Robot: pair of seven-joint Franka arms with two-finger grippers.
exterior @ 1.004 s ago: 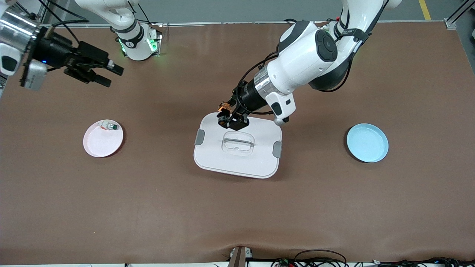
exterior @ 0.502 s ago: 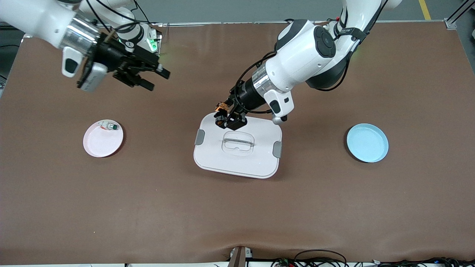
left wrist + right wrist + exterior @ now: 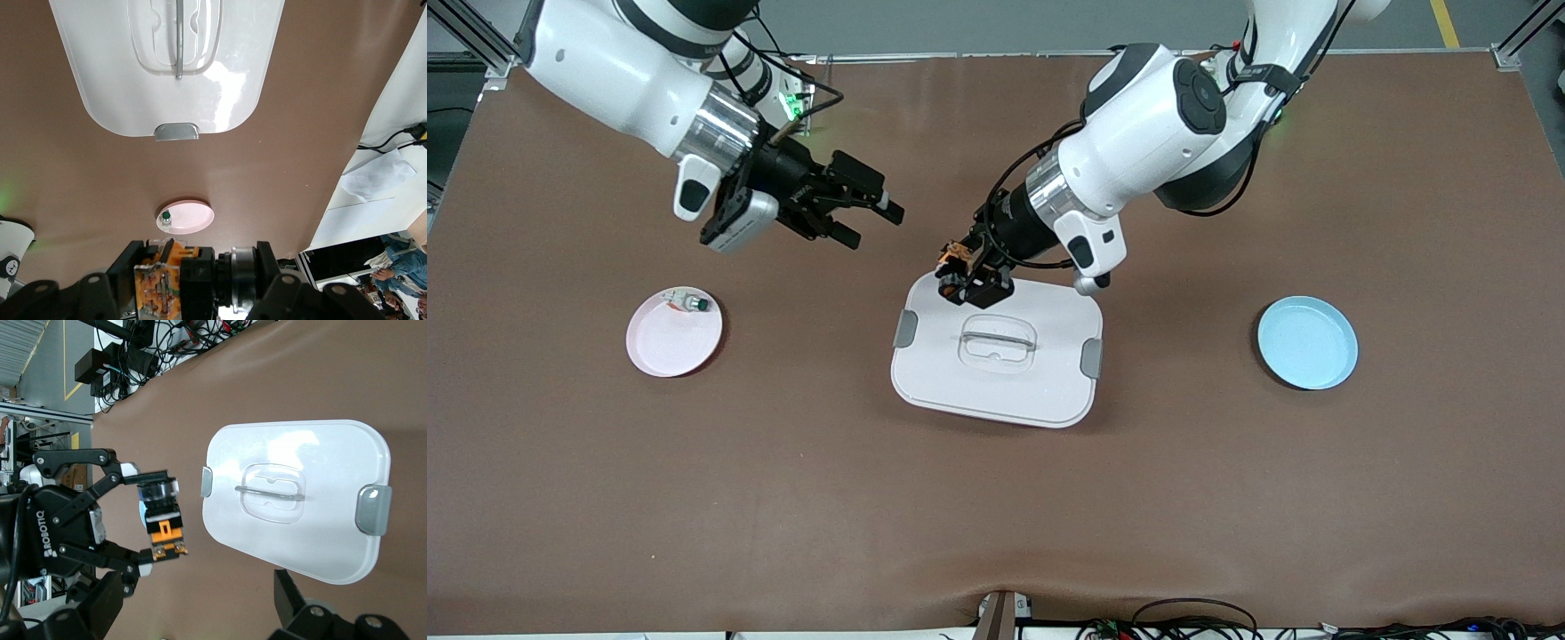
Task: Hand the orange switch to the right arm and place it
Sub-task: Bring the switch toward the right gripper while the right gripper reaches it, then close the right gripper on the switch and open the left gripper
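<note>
Over the white lid's (image 3: 996,356) edge nearest the robots, your left tool (image 3: 959,277) grips the orange switch (image 3: 162,513), seen clearly from both wrists; right tool (image 3: 871,218) spread wide, over bare table (image 3: 996,516).

High front camera faces the arms; both wrist cameras (held close above) share the white lid (image 3: 996,356).

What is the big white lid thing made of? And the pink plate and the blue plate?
The white lid looks like glossy hard plastic: light glints off it, and its grey clips look duller. The pink plate and blue plate look like smooth matte plastic with even colour, though they could be glazed ceramic.
</note>
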